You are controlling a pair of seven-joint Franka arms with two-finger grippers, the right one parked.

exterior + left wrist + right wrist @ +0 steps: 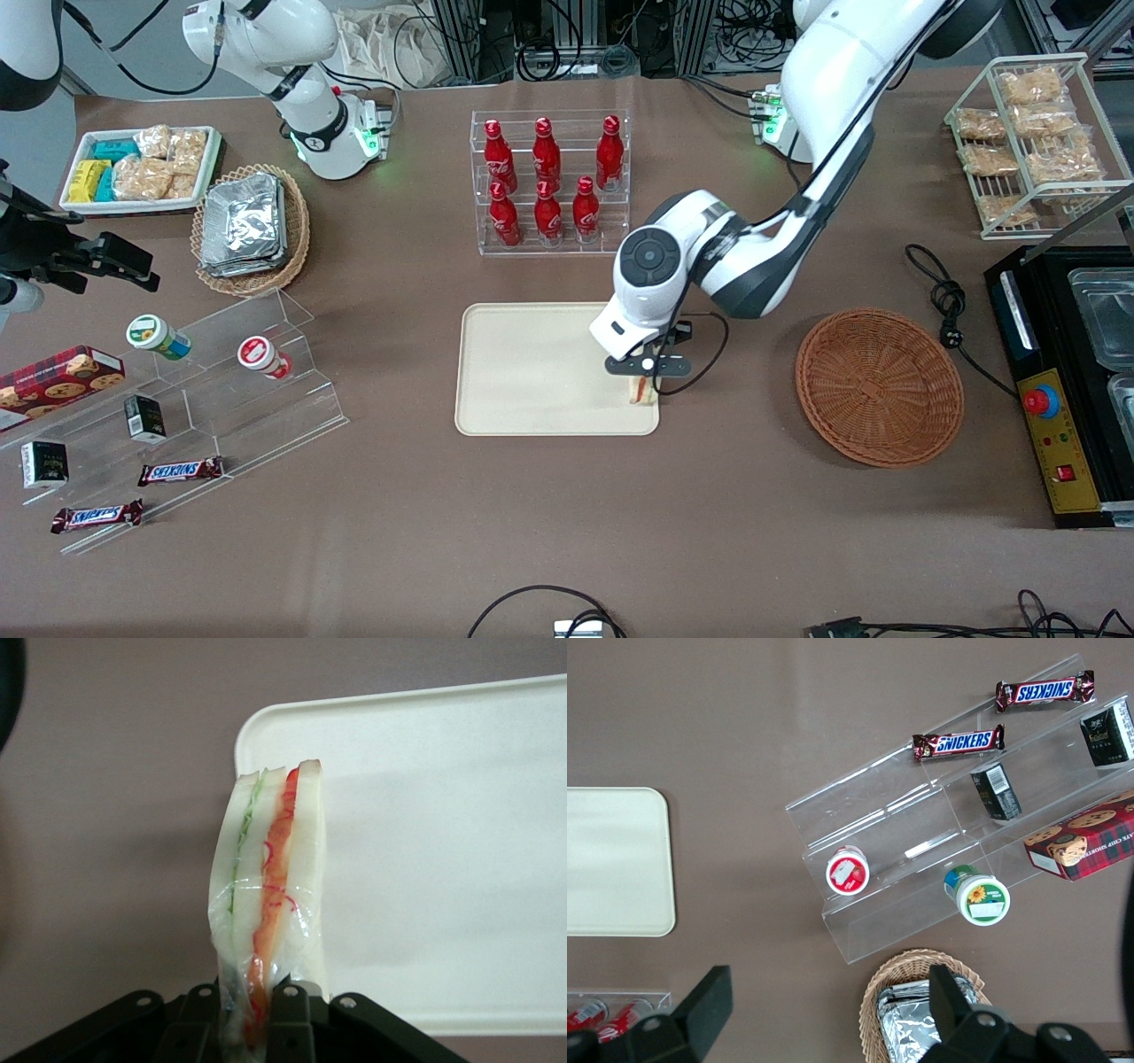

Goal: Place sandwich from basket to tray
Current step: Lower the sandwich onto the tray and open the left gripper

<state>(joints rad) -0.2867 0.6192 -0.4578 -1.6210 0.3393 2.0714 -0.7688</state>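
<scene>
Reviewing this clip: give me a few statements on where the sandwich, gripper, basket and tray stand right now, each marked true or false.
1. The gripper is shut on the sandwich. True.
2. The sandwich lies in the basket. False: the basket holds nothing; the sandwich is in the gripper at the tray's corner nearest the basket.
3. The gripper hovers over the bottle rack. False: it is at the tray's edge, nearer the front camera than the rack.
4. The sandwich shows a green and an orange-red filling layer between white bread. True.
5. Several sandwiches already lie on the tray. False: its surface is otherwise bare.
</scene>
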